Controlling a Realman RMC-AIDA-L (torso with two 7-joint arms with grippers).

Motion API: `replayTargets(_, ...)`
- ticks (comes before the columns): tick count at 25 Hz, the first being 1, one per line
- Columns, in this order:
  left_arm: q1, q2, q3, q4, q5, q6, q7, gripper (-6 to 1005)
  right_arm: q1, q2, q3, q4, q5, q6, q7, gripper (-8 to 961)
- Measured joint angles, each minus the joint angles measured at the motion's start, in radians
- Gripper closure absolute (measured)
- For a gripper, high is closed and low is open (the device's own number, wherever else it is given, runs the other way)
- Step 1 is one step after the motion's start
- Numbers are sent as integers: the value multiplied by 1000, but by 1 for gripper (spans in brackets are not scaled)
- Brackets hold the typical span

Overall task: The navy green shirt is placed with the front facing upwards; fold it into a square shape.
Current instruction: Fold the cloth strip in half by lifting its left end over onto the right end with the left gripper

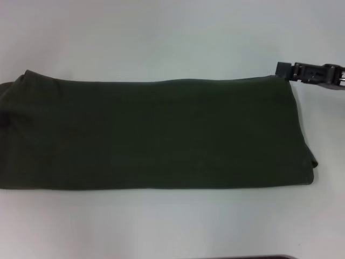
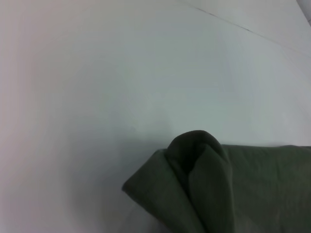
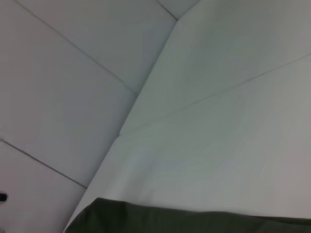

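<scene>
light soft, even, a bit dim. white table [image 1: 161, 32] pale, no glare. shirt [image 1: 156, 135] very dark, folds hard to see. all views blurry.

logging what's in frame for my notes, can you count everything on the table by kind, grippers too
shirt: 1, dark green, folded into a long band on the white table
gripper: 1, the right gripper at the shirt's far right corner; the left gripper is not in view
total: 2
</scene>
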State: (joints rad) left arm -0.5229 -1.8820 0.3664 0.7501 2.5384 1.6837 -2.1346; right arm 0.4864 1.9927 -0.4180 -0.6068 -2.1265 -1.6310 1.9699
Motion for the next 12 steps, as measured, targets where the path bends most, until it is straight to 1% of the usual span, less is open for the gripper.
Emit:
replayTargets(4, 1, -3, 0, 0, 0, -3, 0, 925, 9, 6, -38, 18, -1, 1, -45, 42)
replayTargets(6, 1, -5, 0, 0, 0, -5, 0, 924, 16, 9, -67, 31, -1, 2, -71, 97)
replayTargets(10, -2, -7, 1, 0, 0, -7, 1, 923, 45, 27, -139, 48, -1, 8, -128, 208)
replayTargets(12, -3, -8, 2, 0, 0, -7, 1, 922, 65, 37, -171, 54, -1, 9, -153, 307)
